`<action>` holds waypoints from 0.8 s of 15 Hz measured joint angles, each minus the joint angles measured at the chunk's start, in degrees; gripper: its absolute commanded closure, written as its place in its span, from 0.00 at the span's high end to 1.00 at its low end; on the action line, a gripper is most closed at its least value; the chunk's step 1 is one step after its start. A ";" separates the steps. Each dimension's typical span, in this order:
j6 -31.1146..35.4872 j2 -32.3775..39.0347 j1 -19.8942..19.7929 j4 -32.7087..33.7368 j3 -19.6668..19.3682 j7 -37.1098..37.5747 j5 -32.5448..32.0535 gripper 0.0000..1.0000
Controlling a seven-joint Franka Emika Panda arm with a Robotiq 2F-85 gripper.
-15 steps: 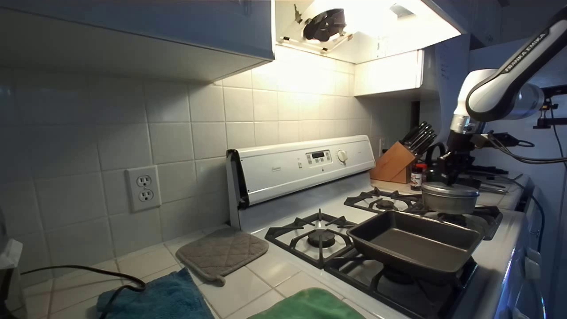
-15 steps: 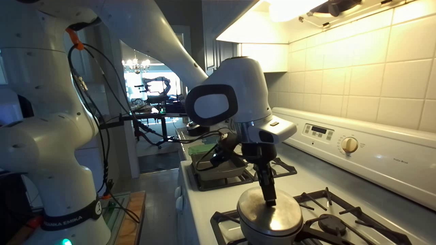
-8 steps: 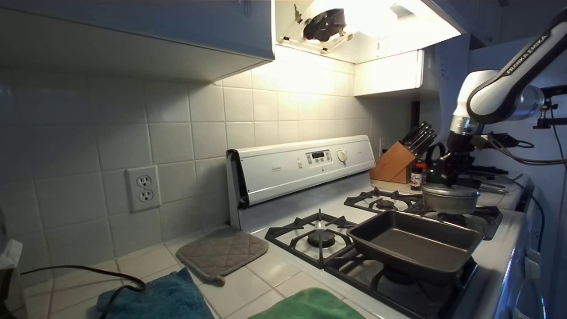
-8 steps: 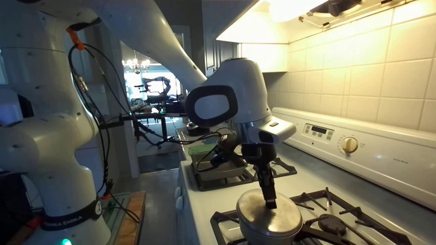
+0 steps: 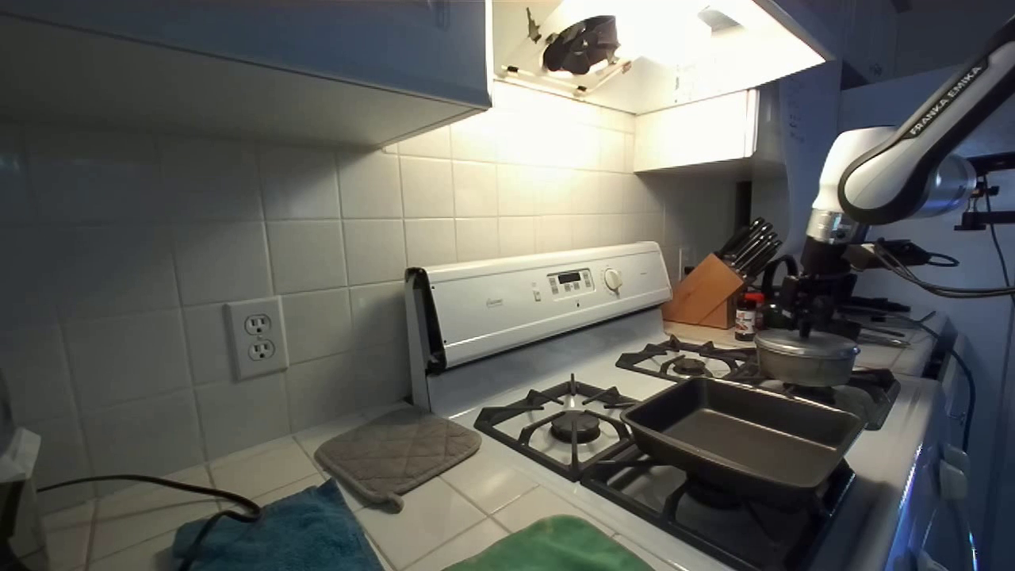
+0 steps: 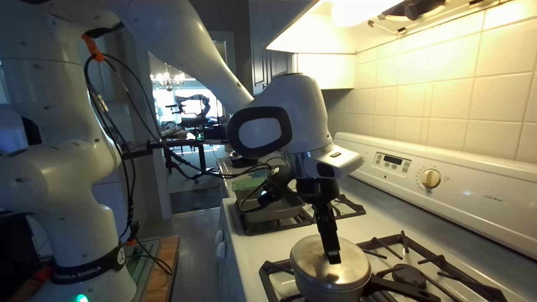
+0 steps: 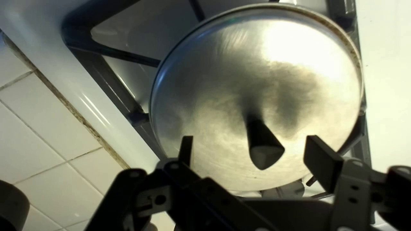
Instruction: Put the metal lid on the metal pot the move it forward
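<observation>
Metal lid (image 7: 231, 89) gleams atop the metal pot (image 5: 805, 368), whose wall only both exterior views show; my gripper (image 7: 250, 149) gapes wide, empty.

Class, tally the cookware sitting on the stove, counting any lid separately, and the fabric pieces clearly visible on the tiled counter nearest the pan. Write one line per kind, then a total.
Cookware: 3 (metal pot, metal lid, dark rectangular pan)
Fabric pieces: 3 (grey pot holder, blue cloth, green cloth)
Total: 6
</observation>
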 measured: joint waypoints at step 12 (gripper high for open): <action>2.52 5.85 -0.70 8.93 -0.90 6.34 9.65 0.54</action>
